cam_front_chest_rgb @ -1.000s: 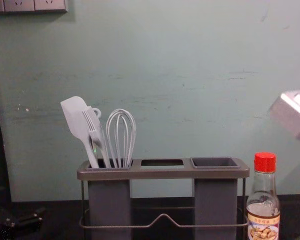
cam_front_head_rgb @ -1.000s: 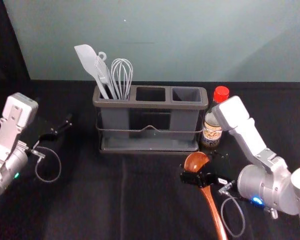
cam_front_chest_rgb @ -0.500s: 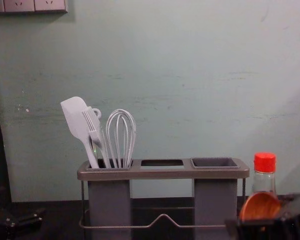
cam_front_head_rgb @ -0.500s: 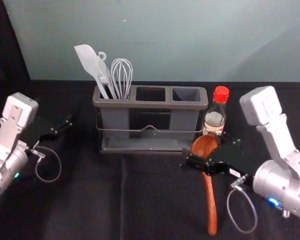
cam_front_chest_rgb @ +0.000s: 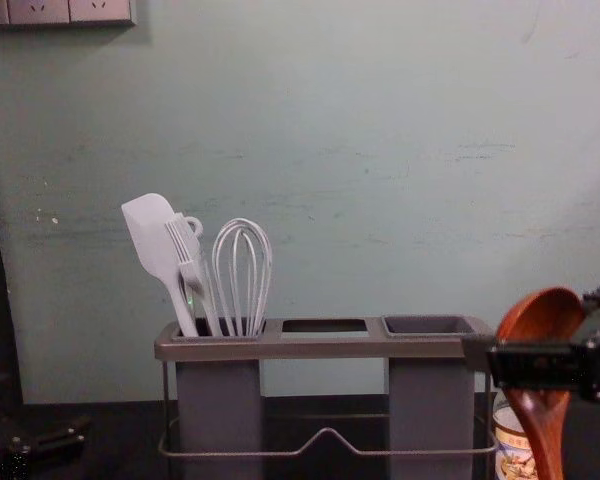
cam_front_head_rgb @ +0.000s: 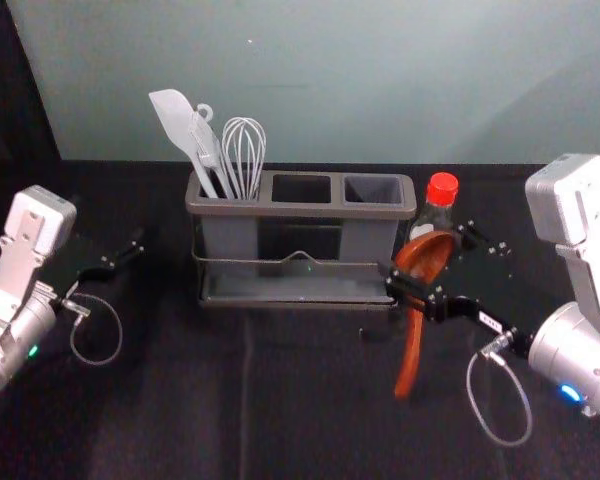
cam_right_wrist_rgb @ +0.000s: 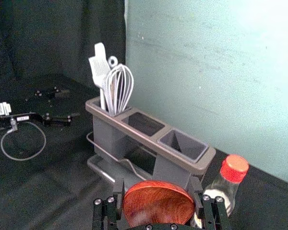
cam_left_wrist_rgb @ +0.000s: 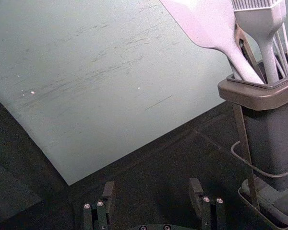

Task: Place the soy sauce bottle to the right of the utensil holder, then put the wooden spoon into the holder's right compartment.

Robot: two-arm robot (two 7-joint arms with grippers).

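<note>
Holding the wooden spoon's bowl (cam_front_head_rgb: 427, 256) between parted fingers (cam_front_head_rgb: 408, 287), the right end effector (cam_front_head_rgb: 423, 252) flanks the utensil holder (cam_front_head_rgb: 280, 209) opposite the open left end effector (cam_front_head_rgb: 115, 230).

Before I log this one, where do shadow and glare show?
Head view: a soft, slanting shadow on the wall, toward the right. Right wrist view: part of the wall glares near-white. Left wrist view: the spatula looks washed pale.

Tilted white flat-bladed spatula (cam_front_head_rgb: 171, 112), white bristled brush (cam_front_chest_rgb: 189, 270), pale looped-wire whisk (cam_front_head_rgb: 244, 160), all between left and right jaws, smooth grey-green wall (cam_front_head_rgb: 330, 80) beyond both, black cloth (cam_front_head_rgb: 310, 400) beneath, pale rectangular socket panel (cam_front_chest_rgb: 68, 10) above left jaws
</note>
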